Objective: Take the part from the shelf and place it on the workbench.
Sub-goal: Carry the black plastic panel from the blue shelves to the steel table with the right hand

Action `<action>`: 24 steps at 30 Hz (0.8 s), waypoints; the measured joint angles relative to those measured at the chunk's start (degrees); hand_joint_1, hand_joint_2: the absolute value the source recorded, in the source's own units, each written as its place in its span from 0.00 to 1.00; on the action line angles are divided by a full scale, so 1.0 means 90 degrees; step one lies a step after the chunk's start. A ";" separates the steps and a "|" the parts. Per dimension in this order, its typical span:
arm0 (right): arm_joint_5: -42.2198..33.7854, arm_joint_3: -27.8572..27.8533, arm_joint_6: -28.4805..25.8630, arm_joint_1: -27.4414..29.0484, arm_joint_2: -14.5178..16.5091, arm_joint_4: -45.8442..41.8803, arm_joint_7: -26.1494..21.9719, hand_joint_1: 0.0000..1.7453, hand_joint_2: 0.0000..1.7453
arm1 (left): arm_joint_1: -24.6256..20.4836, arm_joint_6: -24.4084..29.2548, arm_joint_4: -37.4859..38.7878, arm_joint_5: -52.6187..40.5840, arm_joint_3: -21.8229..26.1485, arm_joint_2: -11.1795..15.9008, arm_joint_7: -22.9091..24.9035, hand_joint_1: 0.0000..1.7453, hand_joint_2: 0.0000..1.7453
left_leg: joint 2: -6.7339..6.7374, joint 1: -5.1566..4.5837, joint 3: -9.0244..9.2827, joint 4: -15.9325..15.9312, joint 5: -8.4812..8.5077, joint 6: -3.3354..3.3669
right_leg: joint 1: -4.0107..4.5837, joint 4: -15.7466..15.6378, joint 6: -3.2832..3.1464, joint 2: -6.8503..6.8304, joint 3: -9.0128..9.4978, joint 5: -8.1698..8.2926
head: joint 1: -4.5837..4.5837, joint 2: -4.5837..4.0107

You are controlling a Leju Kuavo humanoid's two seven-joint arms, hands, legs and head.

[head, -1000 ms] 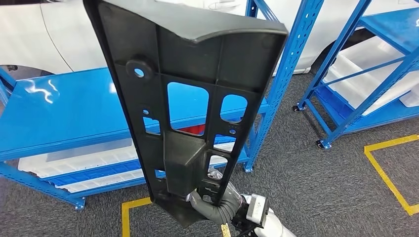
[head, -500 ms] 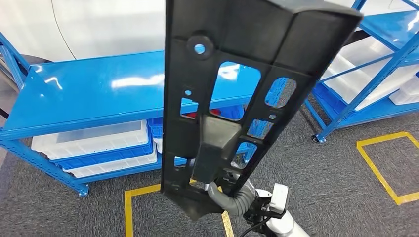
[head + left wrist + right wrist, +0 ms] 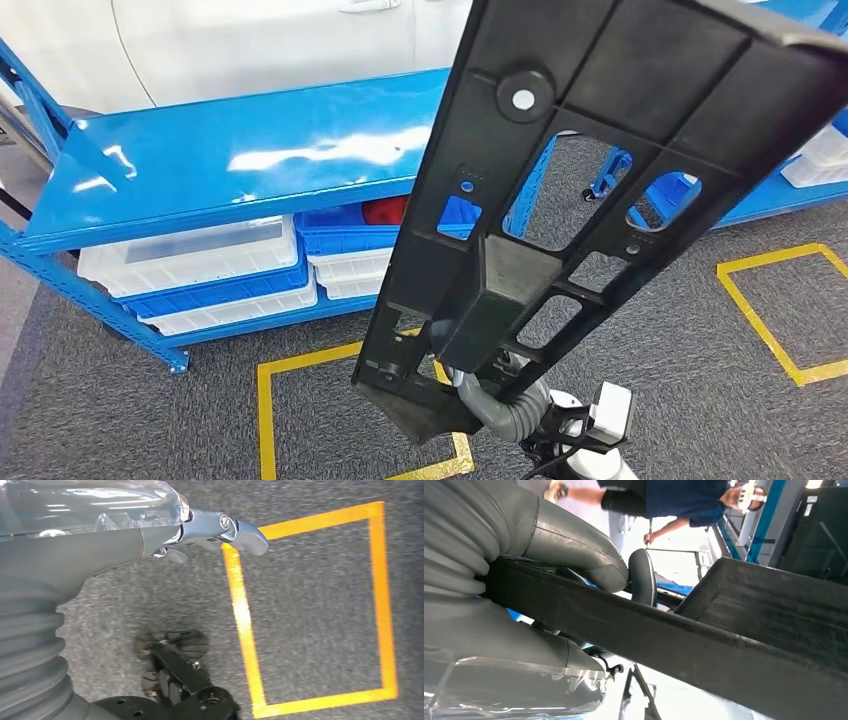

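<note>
Since half a second ago my head view has barely changed: the blue shelf (image 3: 230,160) still sits in about the same place in the picture, but the long black part (image 3: 590,190) leans more steeply toward the upper right than it did. That is my right hand moving the part, not the shelf moving.

I hold the part up in the air with my right hand (image 3: 574,555), in front of the head camera, well above the grey carpet (image 3: 700,400). In the right wrist view the thick grey thumb lies over one face of the part's (image 3: 704,645) edge and the palm backs the other face, so the hand grips it by its lower end. In the head view that hand's ribbed grey cover comes up from below to the part's bottom end.

My left hand (image 3: 210,530) hangs low over the carpet beside a yellow taped square (image 3: 310,610). Its fingers are curled in with nothing between them.

White and blue bins (image 3: 200,270) sit under the shelf top. A person (image 3: 664,497) in a dark top stands beyond the part in the right wrist view. I can read no writing or label anywhere.
</note>
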 joint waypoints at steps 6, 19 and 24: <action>0.0027 -0.0163 0.0087 0.0199 0.0009 -0.0078 -0.0067 1.00 1.00 | -0.0010 0.0009 0.0000 0.0000 -0.0002 0.0019 -0.0008 0.00 1.00 | -0.0026 0.0001 0.1359 -0.1629 0.0312 0.0031 | -0.0015 0.0257 0.0174 0.0007 -0.0553 0.0314 | 0.0001 0.0000; 0.0052 -0.0338 0.0129 0.0341 0.0039 -0.0188 -0.0072 1.00 1.00 | -0.0002 0.0017 0.0002 0.0000 -0.0008 0.0038 -0.0006 0.00 1.00 | 0.0045 -0.0054 0.0446 -0.1725 0.1089 0.0277 | -0.0060 0.1150 0.0339 0.0077 -0.0032 -0.0481 | 0.0000 0.0000; 0.0050 -0.0383 0.0130 0.0332 0.0050 -0.0242 -0.0079 1.00 1.00 | 0.0007 0.0017 0.0005 0.0000 -0.0016 0.0037 -0.0006 0.00 1.00 | 0.0040 -0.0033 0.0301 -0.1756 0.1339 0.0104 | 0.0039 -0.0040 0.0135 0.0062 0.0635 -0.0540 | 0.0002 0.0000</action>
